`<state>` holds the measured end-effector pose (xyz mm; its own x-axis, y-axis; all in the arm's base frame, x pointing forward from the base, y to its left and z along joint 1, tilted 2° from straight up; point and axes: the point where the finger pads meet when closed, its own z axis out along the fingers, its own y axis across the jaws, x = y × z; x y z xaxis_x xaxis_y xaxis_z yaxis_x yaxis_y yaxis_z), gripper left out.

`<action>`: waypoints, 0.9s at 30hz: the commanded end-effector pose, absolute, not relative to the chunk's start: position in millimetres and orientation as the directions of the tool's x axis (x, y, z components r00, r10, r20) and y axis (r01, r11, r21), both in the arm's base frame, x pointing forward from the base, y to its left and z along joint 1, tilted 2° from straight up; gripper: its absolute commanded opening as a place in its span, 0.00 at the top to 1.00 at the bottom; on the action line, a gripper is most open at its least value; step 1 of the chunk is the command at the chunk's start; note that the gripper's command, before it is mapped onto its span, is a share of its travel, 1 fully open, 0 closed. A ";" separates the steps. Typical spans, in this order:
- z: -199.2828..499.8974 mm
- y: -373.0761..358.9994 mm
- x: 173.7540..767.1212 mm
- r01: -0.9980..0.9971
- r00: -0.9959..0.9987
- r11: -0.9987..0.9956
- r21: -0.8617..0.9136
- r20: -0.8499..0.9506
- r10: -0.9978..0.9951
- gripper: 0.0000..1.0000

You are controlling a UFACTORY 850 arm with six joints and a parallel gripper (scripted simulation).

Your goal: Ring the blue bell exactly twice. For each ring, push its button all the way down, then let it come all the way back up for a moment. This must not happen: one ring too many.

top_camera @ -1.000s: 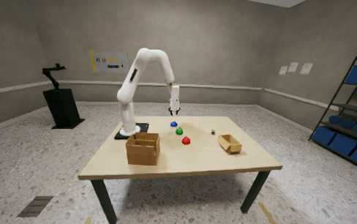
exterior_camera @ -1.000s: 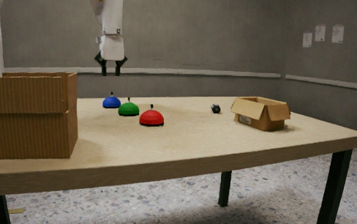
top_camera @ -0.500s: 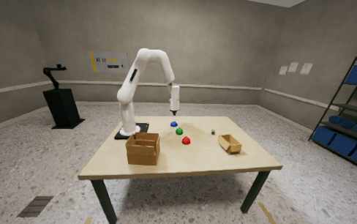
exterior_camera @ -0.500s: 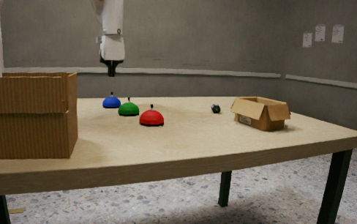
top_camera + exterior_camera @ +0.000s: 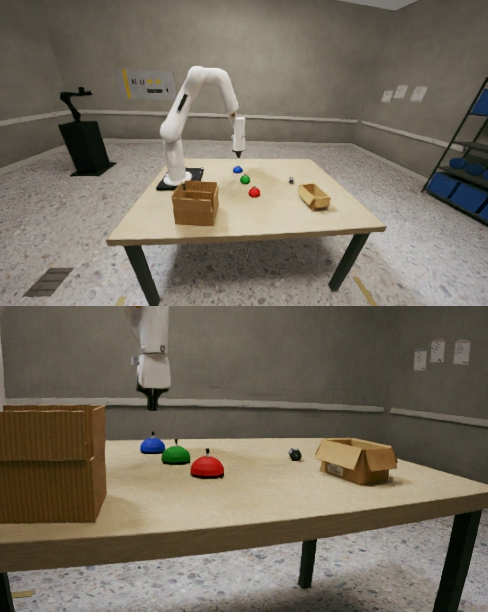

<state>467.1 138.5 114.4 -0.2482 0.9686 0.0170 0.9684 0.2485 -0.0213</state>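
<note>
1. Gripper hangs in the upper left of the exterior view, pointing straight down, fingers drawn fully together into one blunt tip, gripping nothing.
2. Blue bell sits left of centre on the table, directly below the gripper and well apart from it, first in a diagonal row with the green bell and red bell.
3. Handling, as judged: rigid dome, sprung button stem on top. No grasp needed; the closed tip should press squarely on the stem, since an off-centre push may slide down the dome.
</note>
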 end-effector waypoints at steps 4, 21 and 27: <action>115.1 138.8 467.9 0.968 -0.248 0.249 -0.019 0.017 0.969 1.00; 113.4 138.8 467.9 0.968 -0.248 0.249 -0.019 0.017 0.969 1.00; 108.5 138.9 467.9 0.968 -0.248 0.249 -0.019 0.018 0.969 1.00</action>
<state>467.1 138.6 110.9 -0.2483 0.9685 0.0173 0.9684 0.2486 -0.0213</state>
